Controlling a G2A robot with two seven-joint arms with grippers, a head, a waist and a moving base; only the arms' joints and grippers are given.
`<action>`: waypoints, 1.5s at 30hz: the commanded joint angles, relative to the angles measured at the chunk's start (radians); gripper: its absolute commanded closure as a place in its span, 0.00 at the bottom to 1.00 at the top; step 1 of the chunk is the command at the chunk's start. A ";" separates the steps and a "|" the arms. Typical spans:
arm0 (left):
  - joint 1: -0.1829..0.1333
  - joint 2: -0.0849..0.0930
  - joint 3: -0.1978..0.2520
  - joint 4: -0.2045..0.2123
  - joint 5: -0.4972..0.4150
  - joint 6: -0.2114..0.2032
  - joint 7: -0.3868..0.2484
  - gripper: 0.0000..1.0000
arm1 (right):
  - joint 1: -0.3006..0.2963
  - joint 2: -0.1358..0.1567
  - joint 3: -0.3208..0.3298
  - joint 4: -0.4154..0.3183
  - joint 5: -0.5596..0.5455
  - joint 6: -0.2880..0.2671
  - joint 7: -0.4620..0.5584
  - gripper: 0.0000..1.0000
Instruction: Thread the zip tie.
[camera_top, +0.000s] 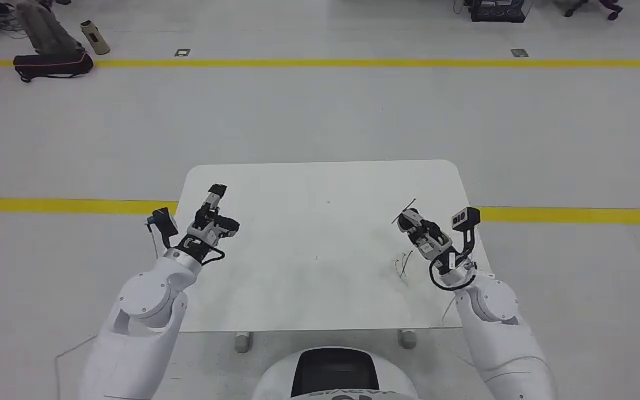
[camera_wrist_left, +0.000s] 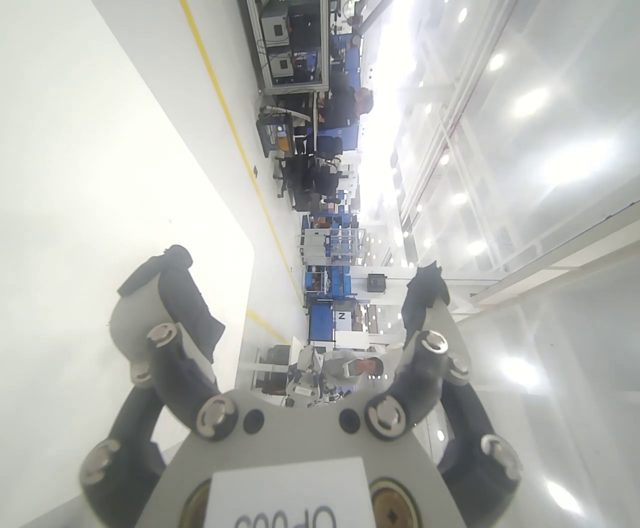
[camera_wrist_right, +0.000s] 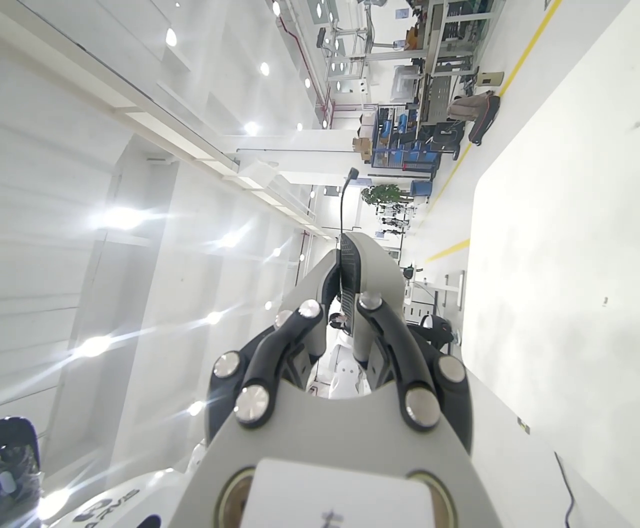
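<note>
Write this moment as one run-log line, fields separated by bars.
left tool: open, empty | right tool: shut on zip tie | it juts straight out | both over table

room to pass over mid table (camera_top: 320, 195), thin strands (camera_top: 403, 266) lying near the right tool (camera_top: 404, 218)

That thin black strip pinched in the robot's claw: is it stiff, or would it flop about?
Probably springy rather than limp: the zip tie stands almost straight out of the shut right gripper, unsupported. It looks very thin, so it is likely light, and its free end would probably bend if pushed against something.
</note>
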 joint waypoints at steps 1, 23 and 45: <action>0.000 0.000 0.000 0.000 0.000 0.000 0.000 0.00 | 0.000 0.000 0.000 0.000 0.000 0.000 0.000 1.00; -0.025 -0.003 0.119 0.005 -0.061 0.069 -0.173 0.00 | -0.102 -0.006 -0.012 -0.106 -0.059 0.000 -0.003 1.00; -0.025 -0.003 0.119 0.005 -0.061 0.069 -0.173 0.00 | -0.102 -0.006 -0.012 -0.106 -0.059 0.000 -0.003 1.00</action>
